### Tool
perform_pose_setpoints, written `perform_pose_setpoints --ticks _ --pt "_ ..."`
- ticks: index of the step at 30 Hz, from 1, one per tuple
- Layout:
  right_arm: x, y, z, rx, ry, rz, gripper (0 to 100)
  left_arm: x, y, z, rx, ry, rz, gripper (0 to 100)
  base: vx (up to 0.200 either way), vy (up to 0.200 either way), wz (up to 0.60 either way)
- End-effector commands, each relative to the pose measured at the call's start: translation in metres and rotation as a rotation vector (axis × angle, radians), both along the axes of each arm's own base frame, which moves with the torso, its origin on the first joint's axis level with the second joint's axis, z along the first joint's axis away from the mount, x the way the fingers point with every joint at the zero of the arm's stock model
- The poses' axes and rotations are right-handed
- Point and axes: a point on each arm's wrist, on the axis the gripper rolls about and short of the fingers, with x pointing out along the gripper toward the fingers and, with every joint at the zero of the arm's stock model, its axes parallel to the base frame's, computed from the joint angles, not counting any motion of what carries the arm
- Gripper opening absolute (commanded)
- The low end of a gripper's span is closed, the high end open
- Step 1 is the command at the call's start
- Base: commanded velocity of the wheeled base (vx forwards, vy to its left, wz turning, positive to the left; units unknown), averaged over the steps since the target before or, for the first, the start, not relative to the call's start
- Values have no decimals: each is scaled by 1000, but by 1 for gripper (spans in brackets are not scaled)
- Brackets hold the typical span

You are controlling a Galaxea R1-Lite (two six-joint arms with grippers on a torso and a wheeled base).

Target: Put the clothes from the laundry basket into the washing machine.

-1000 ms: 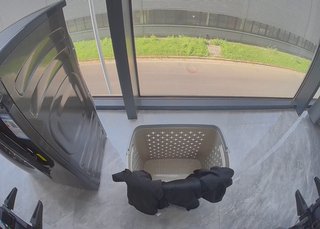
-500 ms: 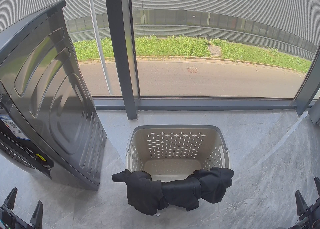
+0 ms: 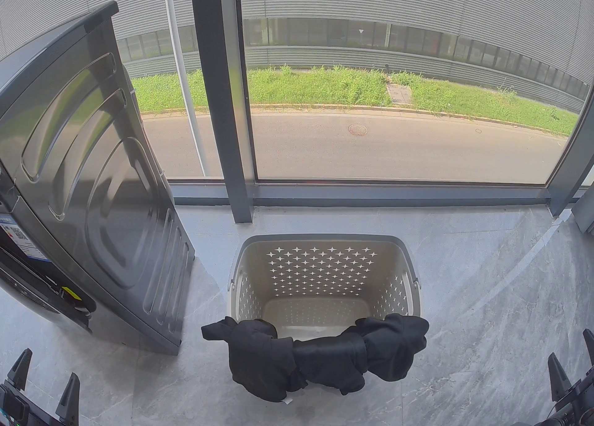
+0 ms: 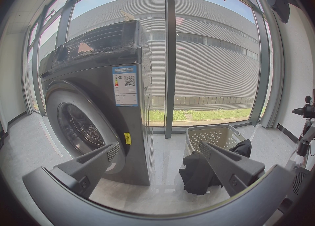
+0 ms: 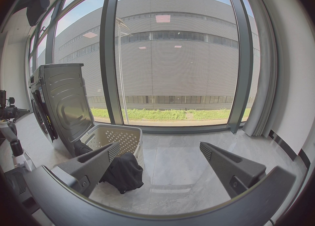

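Draping the laundry basket (image 3: pixel 323 239), clothes (image 3: pixel 309 359) lie between left gripper (image 3: pixel 48 366) and right gripper (image 3: pixel 569 347), both wide open, empty.

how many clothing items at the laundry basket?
1 that can be told apart: a black garment draped over the laundry basket's near rim, hanging partly outside. It may be several pieces bunched together. Nothing else is visible inside.

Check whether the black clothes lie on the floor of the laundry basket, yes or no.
No, the black clothes hang draped over the near rim of the laundry basket, partly spilling outside it.
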Motion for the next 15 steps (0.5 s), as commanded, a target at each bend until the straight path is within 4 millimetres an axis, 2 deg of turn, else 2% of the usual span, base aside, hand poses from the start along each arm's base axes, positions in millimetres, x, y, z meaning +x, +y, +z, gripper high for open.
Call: perform_pose_setpoints --ticks 1,8,15 --pt "0 0 -5 0 1 1 100 0 0 -5 0 -2 0 100 0 0 0" --pt "0 0 -5 0 1 1 100 0 0 -5 0 -2 -1 100 0 0 0" --pt "0 0 -5 0 1 1 100 0 0 -5 -4 -3 0 100 200 0 0"
